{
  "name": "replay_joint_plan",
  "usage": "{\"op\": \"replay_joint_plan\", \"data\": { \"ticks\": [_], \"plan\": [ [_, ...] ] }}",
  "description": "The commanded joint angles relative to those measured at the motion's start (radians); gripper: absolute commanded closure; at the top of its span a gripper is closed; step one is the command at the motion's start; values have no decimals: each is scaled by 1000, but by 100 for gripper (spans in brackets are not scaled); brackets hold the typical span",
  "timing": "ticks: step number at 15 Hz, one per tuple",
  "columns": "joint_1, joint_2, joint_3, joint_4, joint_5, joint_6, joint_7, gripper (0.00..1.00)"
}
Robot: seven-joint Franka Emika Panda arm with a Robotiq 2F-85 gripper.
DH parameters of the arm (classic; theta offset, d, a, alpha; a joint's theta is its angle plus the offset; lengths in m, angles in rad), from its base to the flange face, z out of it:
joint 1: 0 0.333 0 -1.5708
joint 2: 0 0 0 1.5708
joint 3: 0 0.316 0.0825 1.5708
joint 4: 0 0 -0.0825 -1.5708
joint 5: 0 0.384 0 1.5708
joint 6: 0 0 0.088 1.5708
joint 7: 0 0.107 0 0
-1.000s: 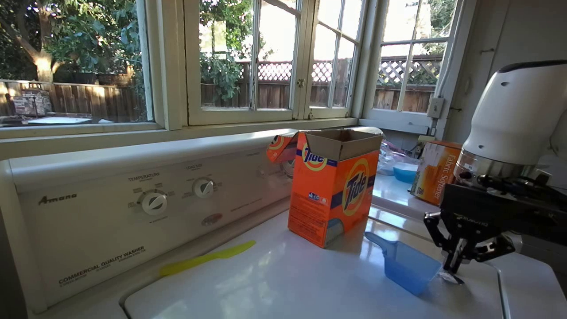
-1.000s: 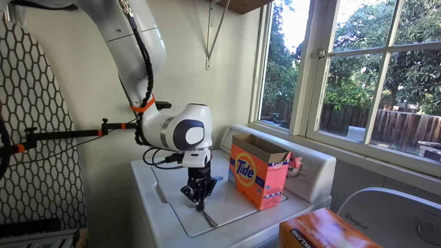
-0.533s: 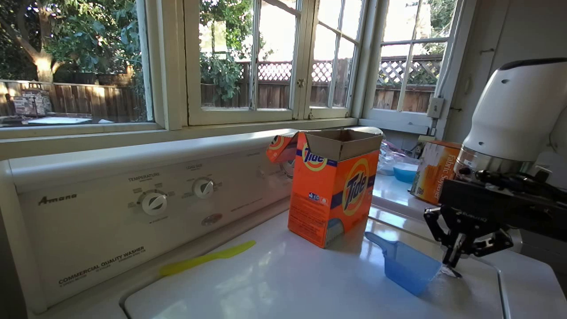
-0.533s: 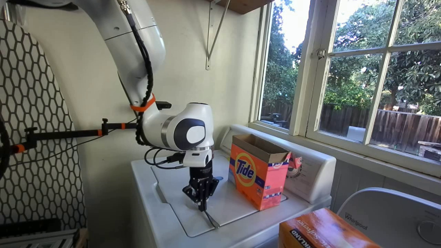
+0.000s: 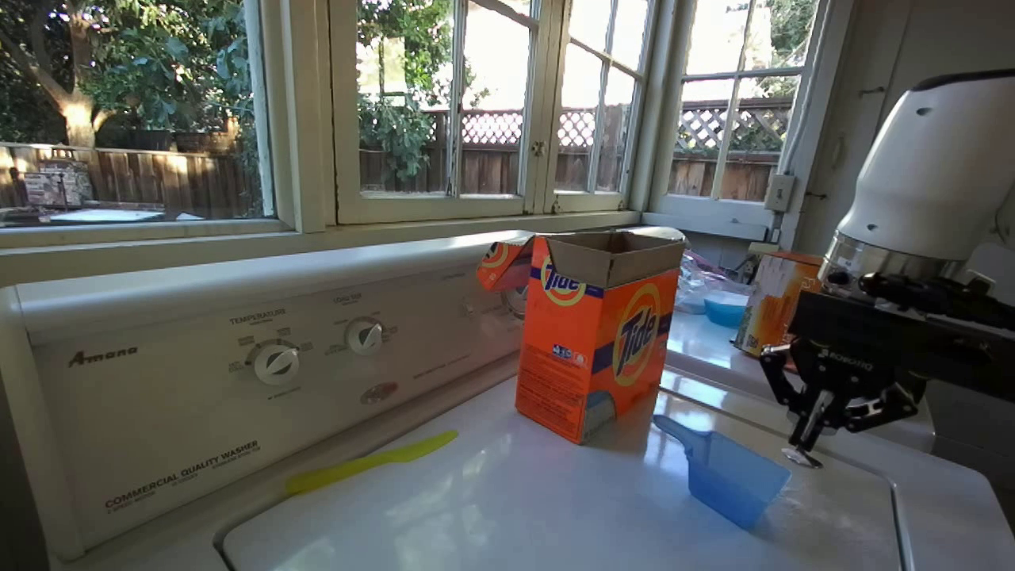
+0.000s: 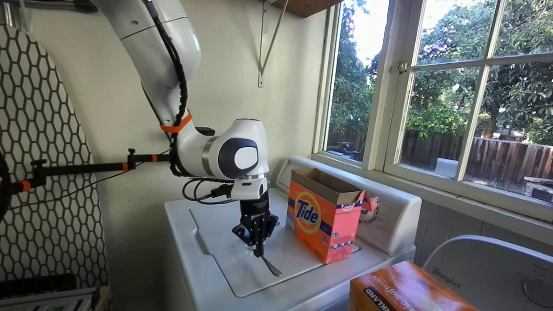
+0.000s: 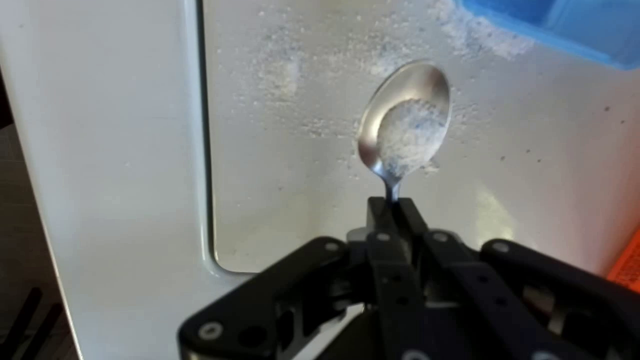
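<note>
Tool Pinches a Spoon with White Powder

The tool points down, and its fingers are pressed together on the handle of the spoon. In the wrist view, the bowl of the spoon is just beyond the fingertips and carries a small heap of the powder. Spilled grains lie on the washer lid around this place, below the tool; whether the bowl touches the lid, I cannot tell. A blue scoop sits on the lid near the tool, and its handle points away from the tool. Farther from the tool than the scoop stands a detergent box, upright, orange, with its top open. A yellow utensil lies well apart from the tool, close to the control panel. In both exterior views, a softener box is also apart from the tool.
</note>
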Motion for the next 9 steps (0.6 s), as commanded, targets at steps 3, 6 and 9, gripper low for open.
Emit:
{"op": "replay_joint_plan", "data": {
  "ticks": [3, 6, 9],
  "plan": [
    [-5, -69, 16, 17, -70, -116, 43, 98],
    [-11, -81, 33, 50, -89, -157, 43, 98],
    [-17, -86, 45, 80, -86, -166, 40, 98]
  ]
}}
